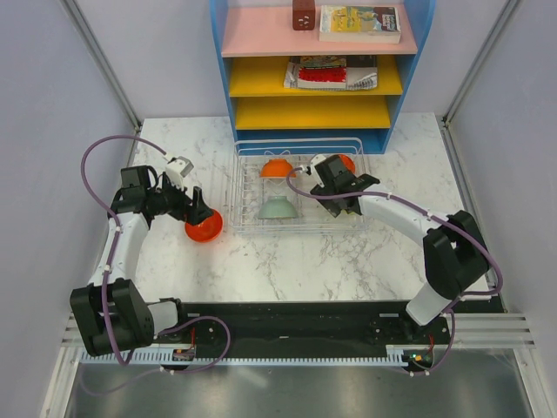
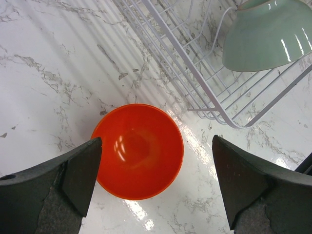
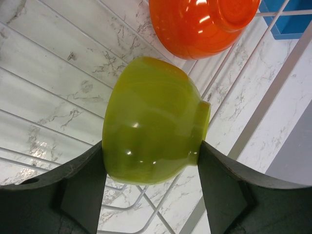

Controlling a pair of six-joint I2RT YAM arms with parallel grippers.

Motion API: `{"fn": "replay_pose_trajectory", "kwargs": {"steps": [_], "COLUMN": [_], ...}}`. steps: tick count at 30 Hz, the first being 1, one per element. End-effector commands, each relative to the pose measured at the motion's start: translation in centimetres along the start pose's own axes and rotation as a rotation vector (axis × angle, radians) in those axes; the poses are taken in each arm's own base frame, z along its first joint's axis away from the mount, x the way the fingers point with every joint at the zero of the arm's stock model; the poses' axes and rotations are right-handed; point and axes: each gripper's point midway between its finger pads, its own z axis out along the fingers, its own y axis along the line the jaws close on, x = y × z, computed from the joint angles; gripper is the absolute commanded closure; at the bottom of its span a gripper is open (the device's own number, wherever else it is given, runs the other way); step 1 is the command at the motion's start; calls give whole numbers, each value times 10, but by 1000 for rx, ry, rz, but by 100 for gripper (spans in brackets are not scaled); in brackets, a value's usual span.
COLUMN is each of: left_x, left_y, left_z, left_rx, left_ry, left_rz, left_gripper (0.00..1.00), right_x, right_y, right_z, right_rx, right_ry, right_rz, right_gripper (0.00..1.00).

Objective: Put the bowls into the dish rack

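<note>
Right gripper (image 3: 151, 163) clamps the seemingly light, slippery lime bowl (image 3: 146, 122) from rim to foot, centre of its wrist view; left gripper (image 2: 156, 151) gapes wide above the red bowl (image 2: 138, 151).

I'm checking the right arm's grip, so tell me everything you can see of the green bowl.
The green bowl is lime, glossy and plastic-looking, round with a short foot ring. It is turned on its side, foot to the right in the wrist view, only its outside showing. The right gripper holds it, jaws pressed on the rim side and the foot side, above the rack wires and beside an orange bowl; whether it touches either cannot be told.
</note>
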Motion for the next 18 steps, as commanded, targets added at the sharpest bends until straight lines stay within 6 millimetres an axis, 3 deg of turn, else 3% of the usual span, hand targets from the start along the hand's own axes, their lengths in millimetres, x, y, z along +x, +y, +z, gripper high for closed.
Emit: {"fn": "replay_pose_trajectory", "kwargs": {"steps": [1,6,7,18], "left_x": [-3,-4,-3,-4], "left_y": [-4,-5,-5,-5], "left_z": [-2,-3,-2,-4], "left_rx": [26,28,29,26], "left_ry": [-22,-26,-21,-23], "left_rz": [41,46,41,44], "left_gripper": [0,0,0,0], "right_x": [6,10,11,12], "right_y": [6,22,24,42], "right_z": [5,2,1,-10], "right_rx": [-9,-94,-104,-200], "right_ry": [46,72,76,67], "right_rz": [-30,-75,-84,-129], "right_gripper": [99,66,55,9]}}
